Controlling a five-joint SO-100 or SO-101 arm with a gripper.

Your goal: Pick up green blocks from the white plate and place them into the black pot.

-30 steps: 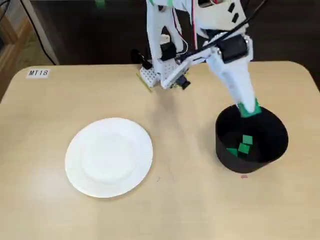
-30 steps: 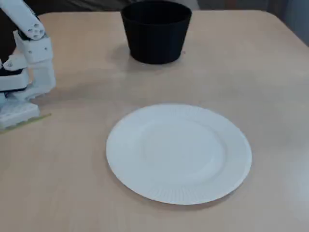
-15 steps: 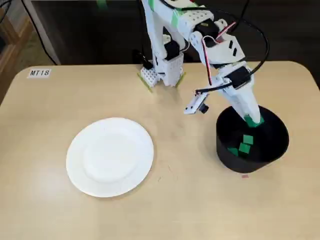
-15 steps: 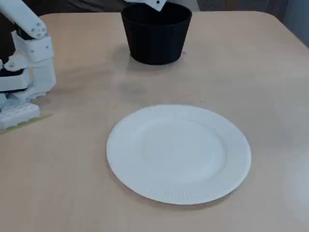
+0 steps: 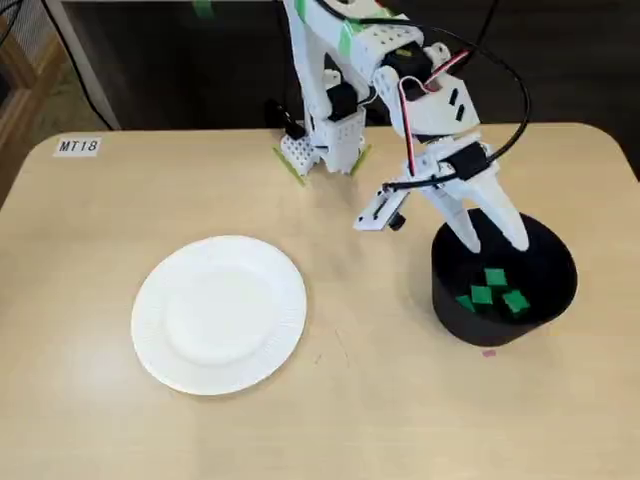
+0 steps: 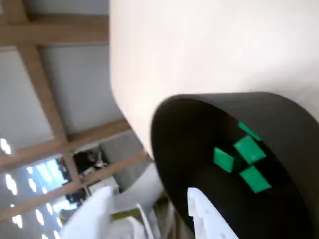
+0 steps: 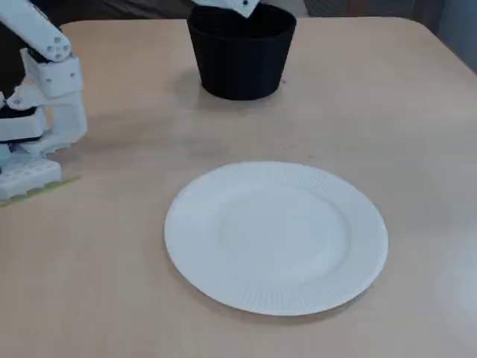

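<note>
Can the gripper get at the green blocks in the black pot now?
Likely yes: the open gripper hangs over the uncovered black pot, and the green blocks lie bare on its bottom. Walls may crowd it.

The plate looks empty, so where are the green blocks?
Four green blocks lie inside the black pot, on the right of a fixed view, right below the open pincer.
</note>
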